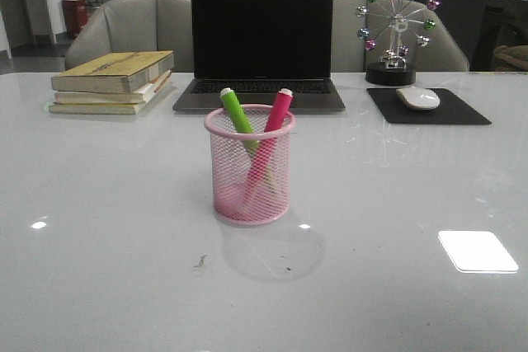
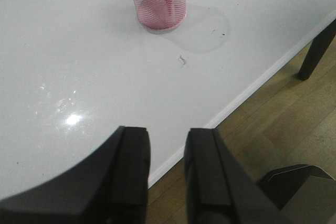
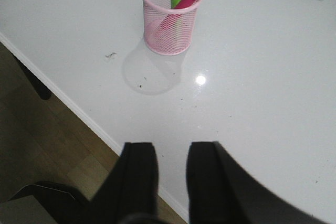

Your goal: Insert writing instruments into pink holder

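While nothing is held between them, the jaws of the left gripper (image 2: 167, 169) are seen parted by a narrow gap above the table's near edge, and the right gripper (image 3: 172, 174) is likewise seen parted and empty over the same edge. Both are kept well apart from the pink holder (image 1: 249, 166), which is stood upright near the middle of the white table (image 1: 99, 228). Inside it, the lime green highlighter (image 1: 239, 113) and the magenta highlighter (image 1: 276, 113) are leaned crosswise against the rim, whitish caps upward and poking above it. No marker is left lying on the table.

The insertion is judged to be finished, with both instruments lodged in the cup. No further grasp is called for; at most, the arms need only be kept clear of the holder so it is not tipped.
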Robot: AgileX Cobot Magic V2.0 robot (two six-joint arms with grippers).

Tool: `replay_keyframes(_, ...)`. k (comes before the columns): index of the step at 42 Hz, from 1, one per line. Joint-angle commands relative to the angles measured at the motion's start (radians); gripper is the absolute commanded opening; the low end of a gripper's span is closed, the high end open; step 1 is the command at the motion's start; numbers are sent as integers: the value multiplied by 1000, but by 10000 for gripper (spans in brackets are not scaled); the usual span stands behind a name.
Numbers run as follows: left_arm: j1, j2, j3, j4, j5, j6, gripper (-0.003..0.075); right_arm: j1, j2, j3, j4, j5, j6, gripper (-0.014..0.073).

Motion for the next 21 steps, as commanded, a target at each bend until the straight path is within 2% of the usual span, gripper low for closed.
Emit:
replay_keyframes(1,-4,2,-27,7,-67,-12,137,-5,-2,-27,-5,-64,-5,143)
replay_keyframes(3,-4,2,-27,7,-67,-12,91,-5,-2,-27,-5,-64,-5,83)
replay_keyframes(4,-4,2,-27,7,-67,-12,92,-5,-2,-27,-5,-64,-5,55)
replay_keyframes(21,-4,2,-27,-3,-67,-12,91,-5,-2,-27,-5,-64,-5,57)
